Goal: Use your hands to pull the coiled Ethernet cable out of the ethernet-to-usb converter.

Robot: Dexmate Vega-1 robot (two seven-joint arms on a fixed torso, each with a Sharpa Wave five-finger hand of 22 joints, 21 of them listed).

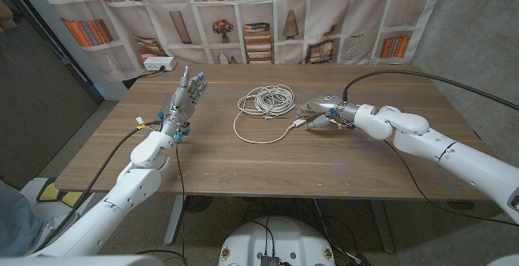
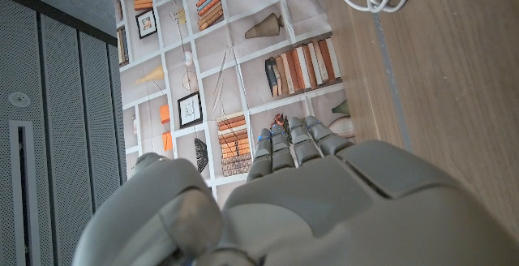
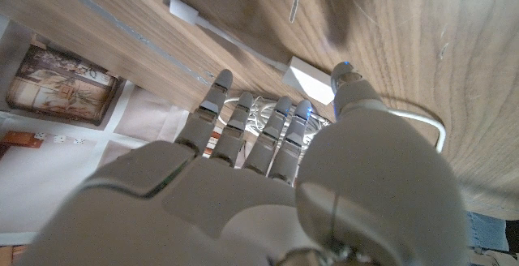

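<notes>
Centrally, white looped cable (image 1: 266, 102); boxy converter (image 3: 310, 79)

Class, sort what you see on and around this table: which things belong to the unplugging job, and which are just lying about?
Part of the job:
coiled cable
white converter
right hand, at the converter
left hand, raised, holding nothing

Just lying about:
white power strip
bookshelf backdrop

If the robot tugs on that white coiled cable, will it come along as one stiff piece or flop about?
Probably flop: the coiled cable lies in loose, uneven loops, with one strand curving to the white converter by the right hand. It looks thin and light, so the loops would likely slide and unravel on the smooth table.
</notes>
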